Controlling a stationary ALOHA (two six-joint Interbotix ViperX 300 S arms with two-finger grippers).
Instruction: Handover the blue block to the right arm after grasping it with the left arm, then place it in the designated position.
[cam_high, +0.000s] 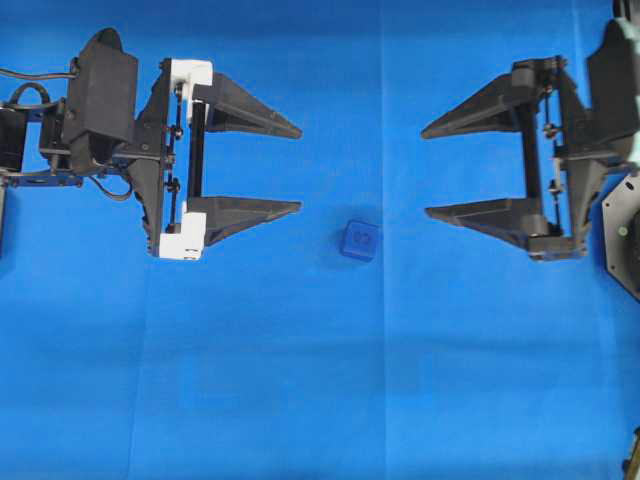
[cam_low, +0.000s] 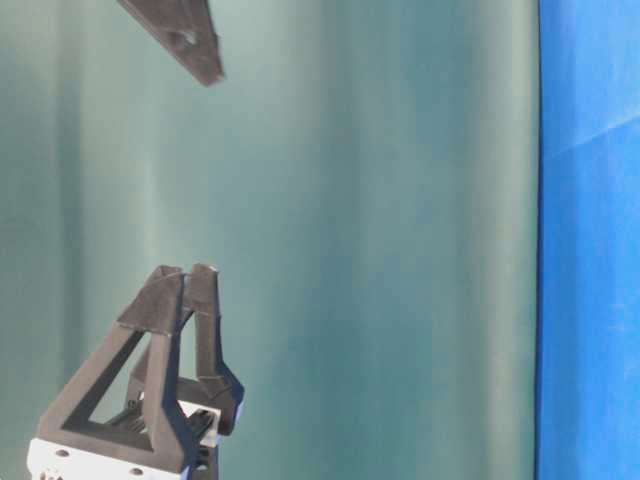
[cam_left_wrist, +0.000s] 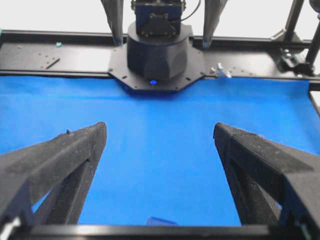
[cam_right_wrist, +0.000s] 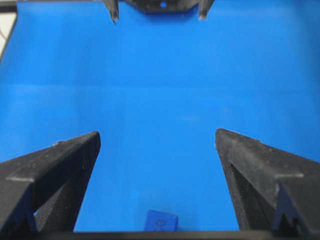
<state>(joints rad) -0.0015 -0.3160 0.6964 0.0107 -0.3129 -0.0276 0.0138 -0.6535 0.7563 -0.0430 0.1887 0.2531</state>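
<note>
The blue block (cam_high: 359, 240), a small dark-blue cube with a faint mark on top, rests on the blue cloth between the two arms. It peeks in at the bottom edge of the left wrist view (cam_left_wrist: 161, 220) and of the right wrist view (cam_right_wrist: 161, 220). My left gripper (cam_high: 300, 169), with white brackets, stands open to the left of the block, its lower finger level with the block's upper edge. My all-black right gripper (cam_high: 424, 172) faces it from the right, open too. Nothing sits between either pair of fingers (cam_left_wrist: 160, 135) (cam_right_wrist: 157, 140).
The blue cloth (cam_high: 320, 400) covers the whole table. The right arm's black base (cam_left_wrist: 157, 50) stands at the far edge in the left wrist view. In the table-level view a green backdrop (cam_low: 380, 240) fills most of the picture behind the left fingers (cam_low: 180, 300).
</note>
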